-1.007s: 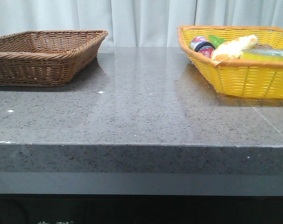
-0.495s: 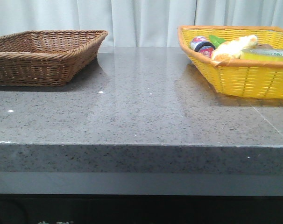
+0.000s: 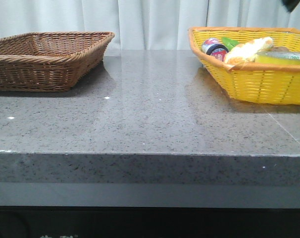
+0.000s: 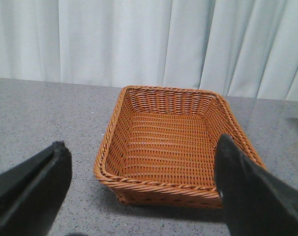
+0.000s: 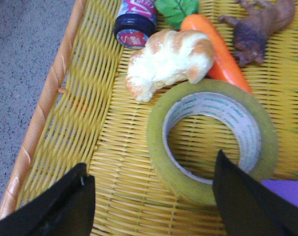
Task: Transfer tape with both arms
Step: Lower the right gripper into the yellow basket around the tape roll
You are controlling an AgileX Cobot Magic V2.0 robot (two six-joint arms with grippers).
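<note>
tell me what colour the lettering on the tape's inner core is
Green, on the white core of the tape; right wrist view shows it best.

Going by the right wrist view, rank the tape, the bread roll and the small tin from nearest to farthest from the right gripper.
From the right gripper:
1. Tape, lying flat in the yellow basket, right by the open fingertips.
2. Bread roll, just beyond the tape.
3. Small tin, past the roll, near the basket's rim.

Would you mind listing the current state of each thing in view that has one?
tape: lying flat in the yellow basket, ungripped
bread: lying beside the tape
carrot: lying in the yellow basket
brown basket: nothing inside
left gripper: open, holding nothing
right gripper: open above the tape
</note>
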